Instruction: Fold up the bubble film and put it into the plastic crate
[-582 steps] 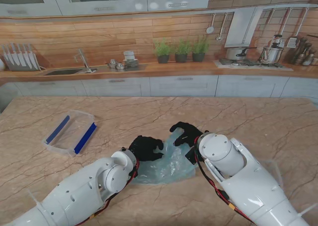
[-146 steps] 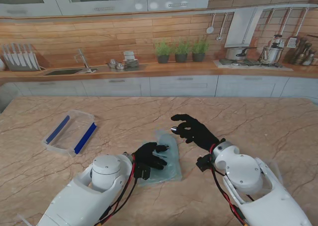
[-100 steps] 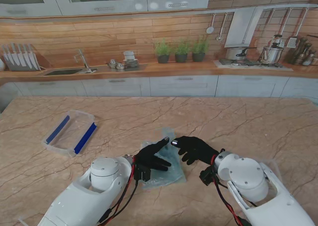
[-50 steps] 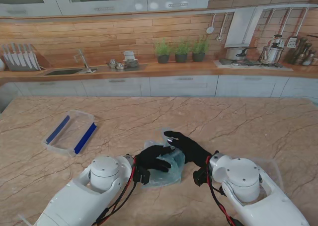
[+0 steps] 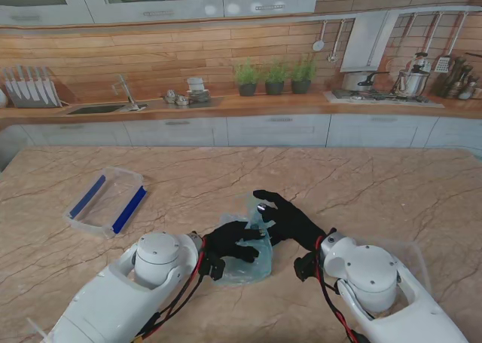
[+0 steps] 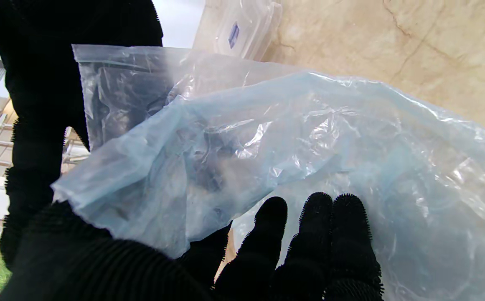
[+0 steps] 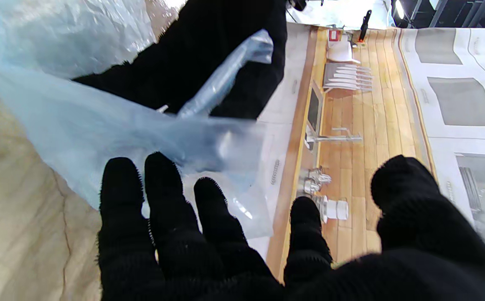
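Note:
The pale blue bubble film [image 5: 253, 263] is a crumpled, folded bundle on the marble table, right in front of me. My left hand [image 5: 230, 241], in a black glove, is open at its near-left side, and the left wrist view shows the film [image 6: 309, 138] draped between thumb and fingers [image 6: 309, 238]. My right hand [image 5: 286, 221] hovers at the film's far right edge with fingers spread and nothing gripped. In the right wrist view the film [image 7: 79, 113] hangs past those fingers [image 7: 163, 196]. The clear plastic crate [image 5: 105, 201] with blue handles lies far left.
The marble table [image 5: 376, 185] stretches to the right and far side of the hands. Another clear container shows in the left wrist view beyond the film. Behind the table runs a kitchen counter with a sink, potted herbs and a stove.
The film went from a spread sheet to a smaller folded bundle. In the last half second my right hand lifted off it and spread its fingers, while the left hand stayed at the film.

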Robot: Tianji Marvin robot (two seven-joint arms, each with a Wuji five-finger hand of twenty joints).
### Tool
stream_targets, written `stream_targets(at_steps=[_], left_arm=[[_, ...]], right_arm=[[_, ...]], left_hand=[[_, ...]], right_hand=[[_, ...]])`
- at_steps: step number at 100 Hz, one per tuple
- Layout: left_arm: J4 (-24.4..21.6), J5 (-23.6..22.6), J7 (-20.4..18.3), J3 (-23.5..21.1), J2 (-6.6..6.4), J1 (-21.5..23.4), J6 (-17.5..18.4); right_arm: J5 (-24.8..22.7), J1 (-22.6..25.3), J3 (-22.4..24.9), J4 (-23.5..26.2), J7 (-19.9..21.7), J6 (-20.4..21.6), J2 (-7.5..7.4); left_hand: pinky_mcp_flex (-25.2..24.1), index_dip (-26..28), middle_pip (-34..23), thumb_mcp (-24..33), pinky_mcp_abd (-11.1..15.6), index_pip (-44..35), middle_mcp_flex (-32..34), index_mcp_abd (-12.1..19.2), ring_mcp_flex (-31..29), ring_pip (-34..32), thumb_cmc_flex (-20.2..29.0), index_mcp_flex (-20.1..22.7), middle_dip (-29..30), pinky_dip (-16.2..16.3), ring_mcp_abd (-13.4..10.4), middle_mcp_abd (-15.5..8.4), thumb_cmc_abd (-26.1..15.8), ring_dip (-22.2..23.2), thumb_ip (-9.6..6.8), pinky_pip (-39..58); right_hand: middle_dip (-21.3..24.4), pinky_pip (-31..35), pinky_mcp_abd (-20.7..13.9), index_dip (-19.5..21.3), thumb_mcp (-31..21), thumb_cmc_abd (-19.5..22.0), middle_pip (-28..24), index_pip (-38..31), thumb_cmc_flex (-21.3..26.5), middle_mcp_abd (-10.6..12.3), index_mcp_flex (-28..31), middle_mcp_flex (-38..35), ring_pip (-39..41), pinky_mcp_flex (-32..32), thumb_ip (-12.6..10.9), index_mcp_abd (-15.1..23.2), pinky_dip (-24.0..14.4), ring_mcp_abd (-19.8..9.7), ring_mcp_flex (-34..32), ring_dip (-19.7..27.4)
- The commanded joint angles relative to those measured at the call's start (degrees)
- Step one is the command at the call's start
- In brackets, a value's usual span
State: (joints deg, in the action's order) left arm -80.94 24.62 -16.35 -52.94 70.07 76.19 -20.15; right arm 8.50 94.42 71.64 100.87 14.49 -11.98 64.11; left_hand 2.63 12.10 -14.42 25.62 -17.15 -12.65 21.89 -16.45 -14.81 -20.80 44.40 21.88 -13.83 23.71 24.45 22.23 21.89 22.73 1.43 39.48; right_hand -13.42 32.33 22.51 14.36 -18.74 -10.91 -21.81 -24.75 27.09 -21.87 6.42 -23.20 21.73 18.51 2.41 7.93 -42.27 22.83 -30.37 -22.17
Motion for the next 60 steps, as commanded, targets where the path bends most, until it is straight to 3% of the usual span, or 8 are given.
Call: stream_targets(at_steps=[1, 11, 14, 21, 24, 44, 52, 60], left_arm=[[0.8, 0.0, -0.3, 0.3, -0.25, 0.8, -1.0], [1.1, 0.5, -0.8, 0.3, -0.24, 0.6, -1.3], [1.3, 0.7, -1.2, 0.3, -0.25, 0.5, -1.2], [1.9, 1.5, -2.1, 0.4, -0.26, 0.3, -0.9], [2.1, 1.9, -2.5, 0.4, -0.28, 0.2, -0.6], [2.8, 3.4, -3.8, 0.0, -0.28, 0.2, 0.5], [2.8, 3.8, -3.5, -0.3, -0.16, 0.4, 0.8], [2.8, 4.5, -3.2, -0.7, 0.01, 0.7, 1.1]], right_arm=[[0.1, 0.5, 0.3, 0.8, -0.2, 0.6, 0.41], [0.5, 0.8, 0.5, 1.0, -0.6, 1.1, 0.51], [0.6, 0.9, 0.5, 1.1, -0.7, 1.1, 0.55], [0.9, 0.7, 0.2, 1.0, -0.8, 1.1, 0.62], [1.1, 0.6, 0.0, 0.9, -0.9, 1.2, 0.66], [2.7, -0.9, -1.9, -0.8, -0.6, 2.1, 0.86], [2.6, -1.4, -2.7, -1.2, -0.2, 2.4, 0.78], [1.2, -1.9, -3.3, -1.5, 0.1, 2.6, 0.56]], left_hand=[[-2.4, 0.8, -0.2, 0.0, -9.7, -2.4, -0.8, 0.9, -0.9, 0.6, -0.9, 0.5, 0.6, -3.1, 1.3, -0.5, 2.4, -0.5, 0.12, -11.7], [-2.7, 0.7, 0.0, -1.6, -9.5, -2.4, -1.0, 0.9, -0.5, 0.8, -2.2, 0.6, 0.7, -3.1, 1.3, -0.5, 1.8, -0.6, 0.49, -12.0], [-2.8, 0.4, 0.4, -4.9, -9.3, -1.9, -1.1, 0.8, -0.3, 1.1, -1.6, 0.8, 0.9, -3.2, 1.3, -0.5, 1.1, -0.8, 0.49, -12.6], [-3.3, 0.3, 0.7, -6.9, -9.1, -1.7, -1.6, 0.8, 0.4, 1.5, -3.4, 0.7, 1.0, -3.2, 1.3, -0.5, 0.6, -0.9, 0.68, -13.0], [-3.3, 0.1, 0.8, -11.9, -9.1, -1.0, -1.8, 0.7, 0.6, 1.8, -2.5, 1.0, 1.1, -2.9, 1.3, -0.6, -0.7, -1.0, 0.09, -14.0], [-2.7, -1.0, 2.0, -21.6, -9.1, 2.1, -2.0, -1.3, 1.4, 3.3, -3.5, 3.4, 1.5, -1.9, 1.3, -0.2, -3.9, -1.3, -0.32, -19.2], [-1.9, -1.6, 2.4, -23.6, -9.3, 3.7, -1.8, -1.9, 1.5, 3.5, -5.1, 4.4, 1.6, -1.9, 1.3, 0.0, -4.8, -1.4, -0.35, -21.7], [-1.2, -1.9, 2.6, -25.4, -9.3, 4.9, -1.7, -2.5, 1.7, 3.7, -6.9, 5.2, 1.6, -1.5, 1.4, 0.1, -6.2, -1.5, -0.41, -24.2]], right_hand=[[0.2, 0.4, -1.2, -0.4, 0.3, 0.8, -0.1, 0.2, -0.1, 2.2, -1.0, 1.1, 1.5, 0.7, -1.7, 1.6, -1.8, -1.7, -2.3, -1.0], [0.2, 0.4, -1.4, -0.4, 0.2, 0.8, -0.1, 0.1, -0.1, 2.2, -1.1, 1.3, 1.7, 0.9, -1.7, 1.5, -1.9, -2.2, -2.7, -1.2], [0.2, 0.4, -1.5, -0.4, 0.2, 0.7, -0.2, 0.0, -0.1, 2.2, -1.1, 1.4, 1.8, 0.8, -1.7, 1.5, -1.9, -2.4, -2.9, -1.3], [0.2, 0.4, -1.7, -0.4, 0.1, 0.7, -0.2, 0.0, -0.1, 2.1, -1.1, 1.7, 2.1, 0.8, -1.7, 1.4, -2.0, -3.0, -3.1, -1.5], [0.1, 0.5, -1.9, -0.4, 0.1, 0.7, -0.3, 0.0, -0.2, 2.1, -1.1, 1.7, 2.2, 0.8, -1.6, 1.4, -2.1, -3.3, -3.3, -1.6], [0.0, 0.5, -3.1, -0.3, -0.1, 0.3, -0.8, -0.3, -0.3, 2.3, -1.1, 2.1, 2.3, 0.6, -1.6, 1.9, -2.4, -5.6, -4.3, -1.8], [0.0, 0.7, -2.9, -0.4, -0.1, 0.2, -0.8, -0.3, -0.5, 2.8, -1.1, 2.1, 2.3, 0.7, -1.6, 2.3, -2.7, -4.5, -4.8, -1.9], [0.3, 1.3, -1.8, -0.7, -0.2, 0.1, -0.3, 0.1, -1.0, 3.6, -1.3, 2.5, 2.6, 1.0, -1.6, 3.2, -3.2, -1.6, -5.3, -2.2]])
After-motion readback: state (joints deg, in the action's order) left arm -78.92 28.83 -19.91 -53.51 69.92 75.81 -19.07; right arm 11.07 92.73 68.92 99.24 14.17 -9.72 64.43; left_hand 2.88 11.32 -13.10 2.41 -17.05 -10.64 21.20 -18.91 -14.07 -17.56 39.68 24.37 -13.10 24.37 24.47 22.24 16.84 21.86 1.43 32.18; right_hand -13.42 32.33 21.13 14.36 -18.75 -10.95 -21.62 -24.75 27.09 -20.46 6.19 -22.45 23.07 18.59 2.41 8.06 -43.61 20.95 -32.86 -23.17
